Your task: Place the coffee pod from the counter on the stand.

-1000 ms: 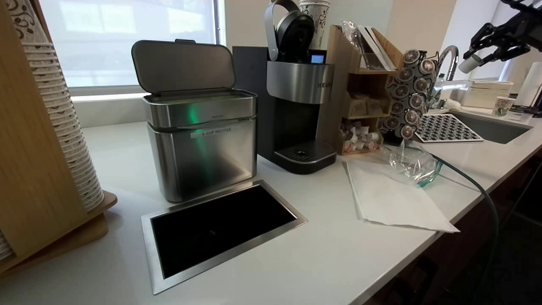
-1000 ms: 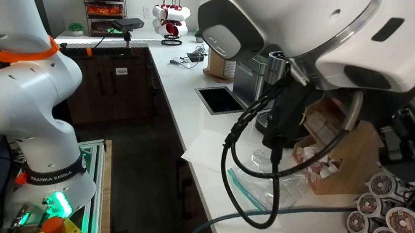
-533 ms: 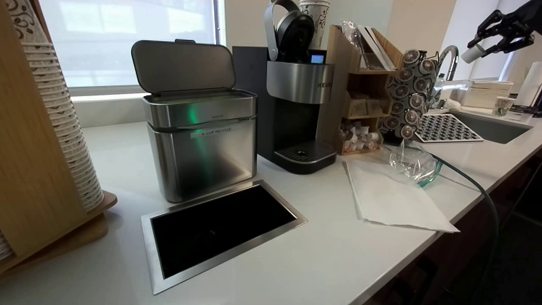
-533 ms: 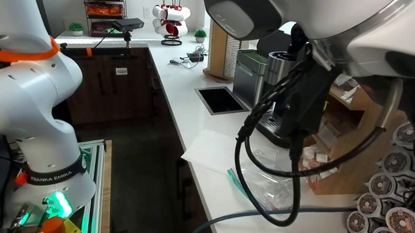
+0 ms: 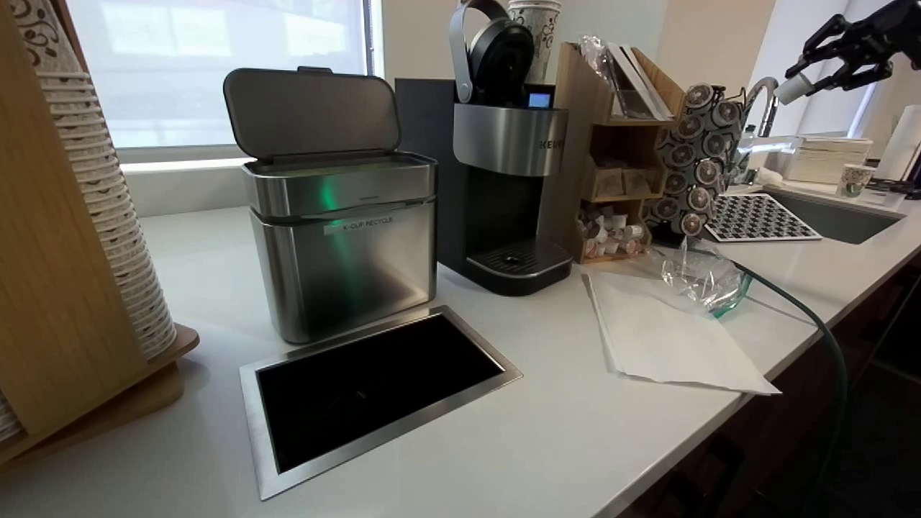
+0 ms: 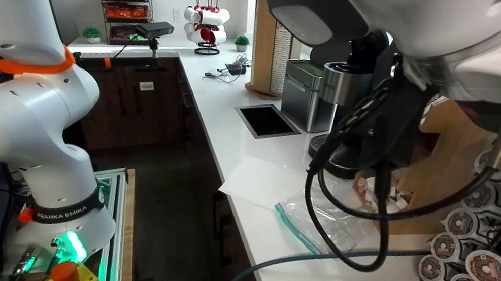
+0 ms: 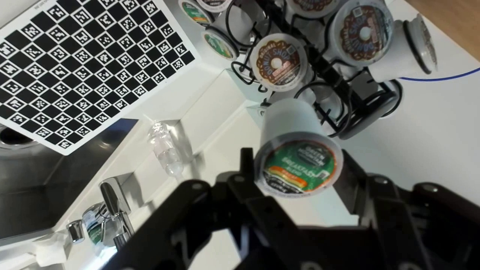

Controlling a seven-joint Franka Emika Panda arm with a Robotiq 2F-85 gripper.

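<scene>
— Between your black fingertips point(image 7: 246, 162) sits the Breakfast Blend coffee pod point(image 7: 299, 152), its lid facing you in the wrist view, its narrow end pointing away. One tip bears on either side of the lid's rim, so your gripper point(image 7: 298, 169) stands parted only as wide as the pod.

— You should find it light, next to no load. The cup is likely thin plastic and the lid a skin of foil, so a hard squeeze could dent it; keep your pressure modest.

— And the spot you have it by?

— Probably the right one. The rim looks the stiffest part, and a pinch there leaves you the narrow end bare to lead in with. The sides look smooth and tapering, though: knock that end on wire and you may see the pod swivel or slip.

— In the wrist view you see it overlap the wire pod stand point(image 7: 330, 75).

— In an exterior view you also see a gap: the pod hangs tilted in the air, apart from the stand and well above the countertop point(image 5: 504, 432). You haven't seated it yet. Which holder is free, the views don't tell you.

— Mind your neighbours. An Original Donut Shop pod point(image 7: 278, 62) shows just past yours, and farther out a checkered marker board point(image 7: 86, 75) lies by the sink point(image 5: 849, 219).
</scene>
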